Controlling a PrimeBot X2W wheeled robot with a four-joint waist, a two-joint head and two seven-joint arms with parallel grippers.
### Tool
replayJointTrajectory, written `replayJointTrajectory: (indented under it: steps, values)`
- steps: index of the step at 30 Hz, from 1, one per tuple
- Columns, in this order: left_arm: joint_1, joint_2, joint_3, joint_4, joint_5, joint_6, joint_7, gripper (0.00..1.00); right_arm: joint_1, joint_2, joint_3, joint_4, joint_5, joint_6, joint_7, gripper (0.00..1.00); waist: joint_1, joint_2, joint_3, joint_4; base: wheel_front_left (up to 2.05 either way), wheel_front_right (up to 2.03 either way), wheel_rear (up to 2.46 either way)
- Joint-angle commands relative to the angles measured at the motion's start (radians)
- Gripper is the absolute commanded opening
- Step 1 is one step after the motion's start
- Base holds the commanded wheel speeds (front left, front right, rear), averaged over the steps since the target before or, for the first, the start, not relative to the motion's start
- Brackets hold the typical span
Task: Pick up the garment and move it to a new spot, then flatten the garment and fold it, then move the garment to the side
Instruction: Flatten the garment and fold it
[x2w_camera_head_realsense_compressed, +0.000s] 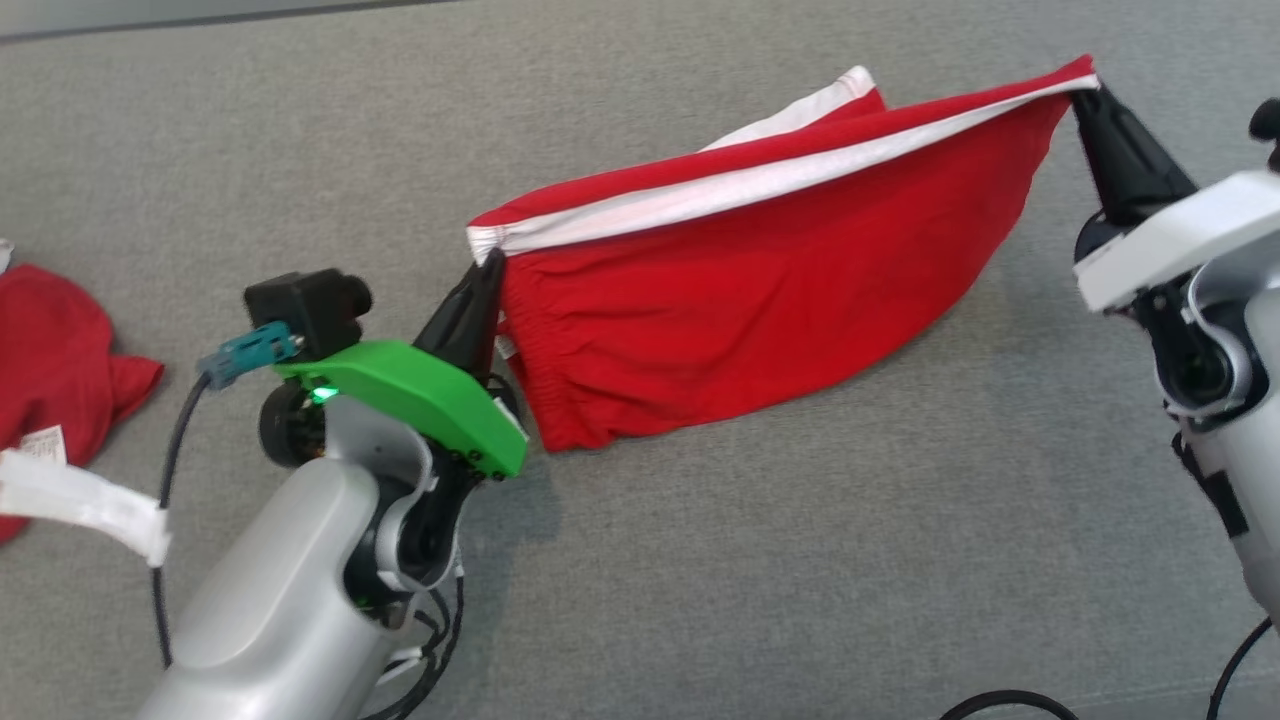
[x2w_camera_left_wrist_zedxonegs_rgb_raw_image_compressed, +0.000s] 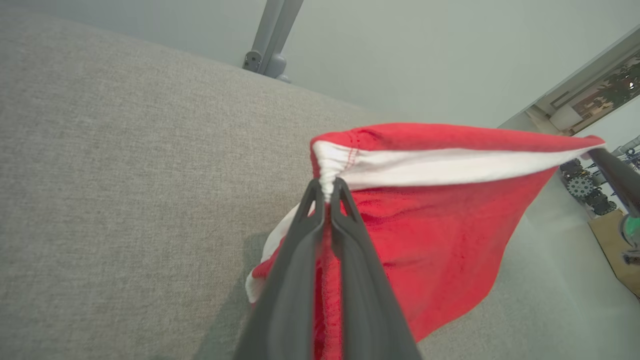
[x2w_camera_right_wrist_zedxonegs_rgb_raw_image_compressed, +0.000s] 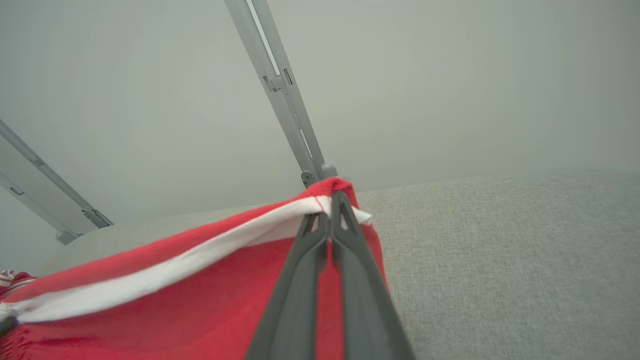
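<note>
**A:** Pale left forearm (x2w_camera_head_realsense_compressed: 290, 590) is reaching up from the bottom edge, under a green wrist cover (x2w_camera_head_realsense_compressed: 410, 390). What is the claw beyond it doing?

**B:** The left gripper (x2w_camera_head_realsense_compressed: 487, 265) is clamping shut on the near corner of the red garment (x2w_camera_head_realsense_compressed: 740, 290), right at the gathered end of its white band (x2w_camera_head_realsense_compressed: 760, 180).

**A:** And where is the garment sitting?

**B:** It is hanging stretched between the two claws, with its red body sagging toward the grey fabric surface (x2w_camera_head_realsense_compressed: 800, 560). Whether the lower edge is touching, I cannot tell.

**A:** The other claw?

**B:** The right gripper (x2w_camera_head_realsense_compressed: 1085, 95) is pinching the far corner of the same band, fingers pressed together on the cloth.

**A:** Anything else?

**B:** Another red cloth (x2w_camera_head_realsense_compressed: 60, 350) is lying at the left, well apart, and a grey metal post (x2w_camera_right_wrist_zedxonegs_rgb_raw_image_compressed: 280, 95) is rising beyond the surface.
</note>
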Motion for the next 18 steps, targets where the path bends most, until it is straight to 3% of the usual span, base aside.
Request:
replayJointTrajectory:
  steps: [1, 7, 15, 16, 17, 18]
  values:
    - [-0.039, -0.026, -0.015, 0.049, 0.003, -0.006, 0.008, 0.0, -0.047, -0.008, -0.002, 0.045, -0.003, 0.0, 0.0, 0.0, 0.0001, 0.0115, 0.104, 0.125, 0.0, 0.0, 0.0]
    - [-0.139, -0.117, -0.049, 0.256, 0.012, -0.045, 0.01, 0.0, -0.201, -0.006, 0.051, 0.259, -0.032, 0.0, 0.014, 0.0, 0.0001, 0.0115, 0.114, 0.167, 0.0, 0.0, 0.0]
    - [-0.239, -0.192, -0.077, 0.446, 0.034, -0.089, -0.008, 0.0, -0.309, 0.023, 0.115, 0.469, -0.067, 0.0, -0.028, 0.0, 0.0001, 0.0115, 0.123, 0.181, 0.0, 0.0, 0.0]
    - [-0.245, -0.198, -0.079, 0.463, 0.034, -0.095, -0.009, 0.17, -0.316, 0.028, 0.124, 0.482, -0.072, 0.0, -0.043, 0.22, 0.0001, 0.0115, 0.123, 0.18, 0.0, 0.0, 0.0]
    - [-0.252, -0.202, -0.083, 0.475, 0.035, -0.104, -0.011, 0.46, -0.323, 0.03, 0.131, 0.496, -0.077, 0.0, -0.056, 0.76, 0.0001, 0.0115, 0.122, 0.178, 0.0, 0.0, 0.0]
    - [-0.252, -0.202, -0.083, 0.475, 0.035, -0.104, -0.011, 0.46, -0.323, 0.03, 0.131, 0.496, -0.077, 0.0, -0.056, 0.76, 0.0001, 0.0115, 0.122, 0.178, 0.0, 0.0, 0.0]
